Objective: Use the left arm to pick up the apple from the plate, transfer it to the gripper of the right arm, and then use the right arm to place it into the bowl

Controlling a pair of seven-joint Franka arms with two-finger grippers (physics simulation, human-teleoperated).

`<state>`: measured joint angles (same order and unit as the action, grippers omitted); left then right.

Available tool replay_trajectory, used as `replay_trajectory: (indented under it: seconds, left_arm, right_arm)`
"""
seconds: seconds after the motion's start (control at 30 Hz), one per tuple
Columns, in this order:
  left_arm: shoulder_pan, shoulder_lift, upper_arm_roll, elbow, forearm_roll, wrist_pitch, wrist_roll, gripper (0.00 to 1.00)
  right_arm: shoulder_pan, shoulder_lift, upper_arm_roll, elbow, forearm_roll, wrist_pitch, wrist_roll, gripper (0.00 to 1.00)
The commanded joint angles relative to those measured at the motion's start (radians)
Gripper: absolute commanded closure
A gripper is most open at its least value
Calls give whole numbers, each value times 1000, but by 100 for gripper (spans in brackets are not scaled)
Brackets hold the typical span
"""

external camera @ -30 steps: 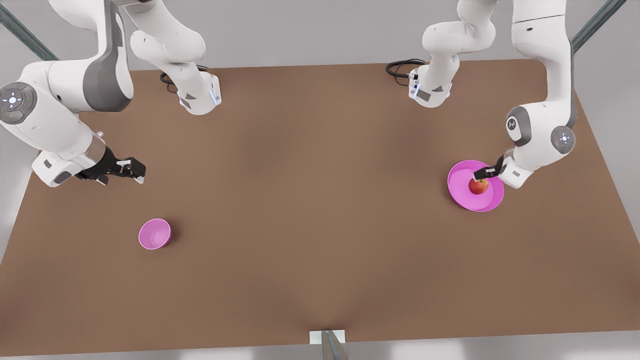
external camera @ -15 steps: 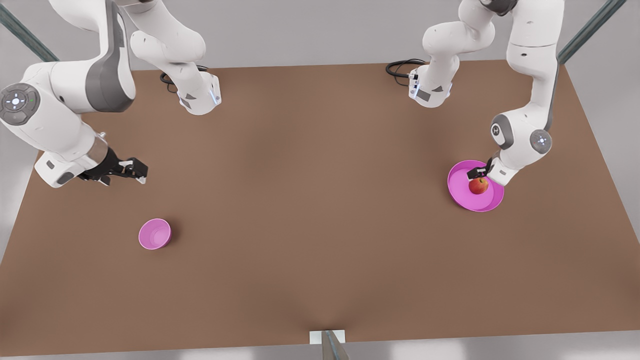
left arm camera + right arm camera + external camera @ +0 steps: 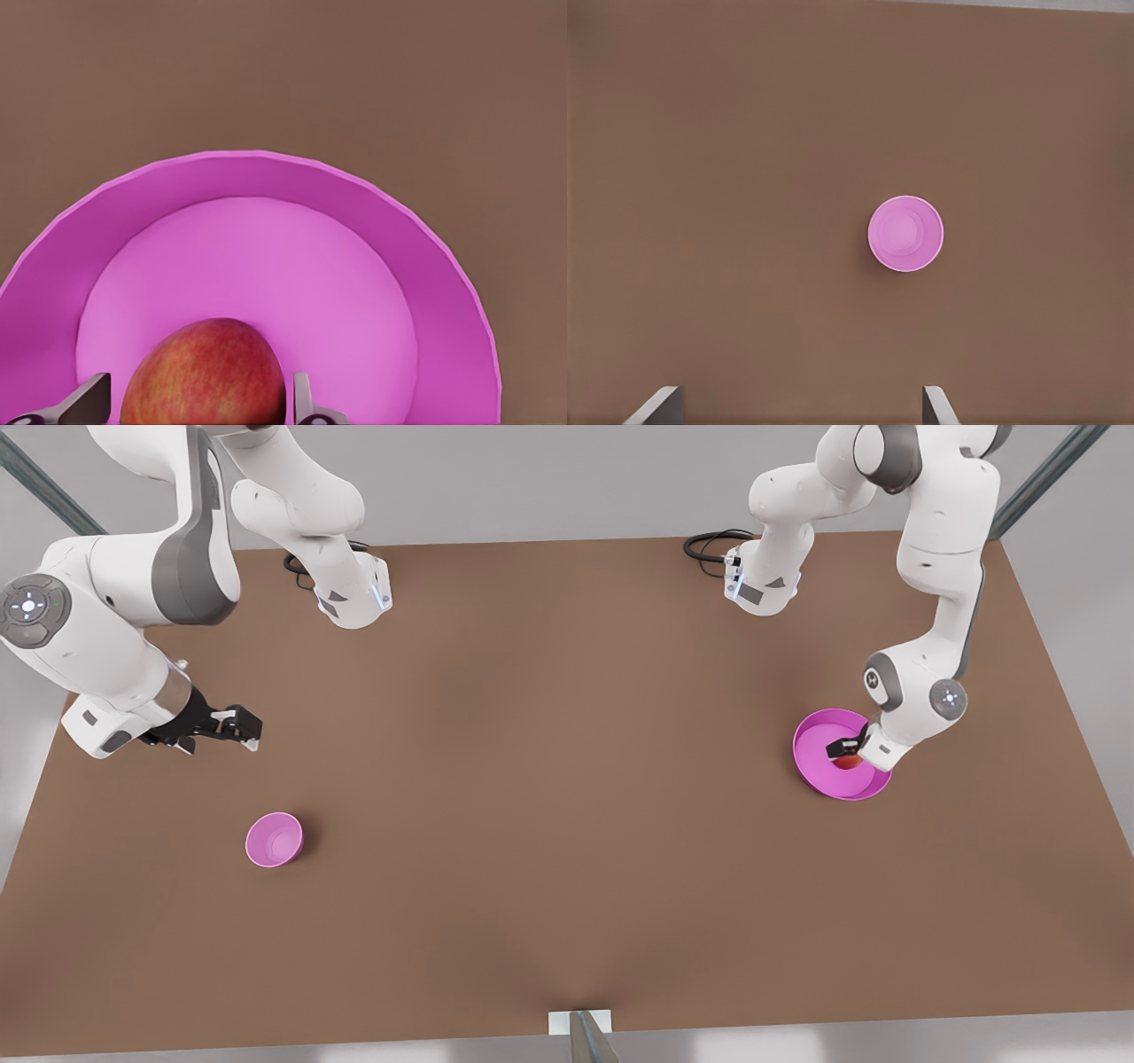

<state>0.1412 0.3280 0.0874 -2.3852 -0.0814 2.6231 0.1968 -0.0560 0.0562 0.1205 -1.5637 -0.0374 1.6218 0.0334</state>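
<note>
Red apple (image 3: 205, 374) on plate (image 3: 372, 212), between open left tool (image 3: 848, 749) fingers, right tool (image 3: 241, 728) open.

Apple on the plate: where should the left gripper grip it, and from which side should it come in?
Grip the apple across its widest middle, coming straight down from above. It sits alone on the flat floor of the plate, whose low rim would probably block a sideways approach. The left gripper is open, with one fingertip on each side of the fruit. The right gripper waits, open, above the bowl.
</note>
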Motion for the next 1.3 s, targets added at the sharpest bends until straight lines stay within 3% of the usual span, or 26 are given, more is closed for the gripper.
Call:
replay_trajectory:
  seconds: [0.0,0.1,0.27,0.8,0.93,1.1,1.17,1.27]
  left_arm:
    - [0,3,0,1,2,11,36,0]
    - [-2,8,0,1,2,11,36,2]
    - [-2,6,0,1,2,11,35,18]
    - [-11,-12,-6,23,2,8,30,21]
    - [-120,-119,-11,116,0,-48,4,21]
    - [-437,-104,-14,265,-198,-103,-76,24]
    - [-457,-107,-67,293,-303,-167,-80,26]
    - [-459,-87,-254,348,-458,-160,-10,20]
  right_arm:
    - [-2,-1,1,1,1,0,0,0]
    - [-2,-1,1,1,1,-2,0,0]
    - [-2,-1,-1,-1,1,-2,0,0]
    - [-2,-1,-1,1,1,-2,0,0]
    - [-1,-1,1,1,1,-2,2,0]
    - [2,-2,10,1,2,-3,6,0]
    - [12,-4,18,4,42,-5,9,0]
    - [15,10,54,8,275,-43,17,0]
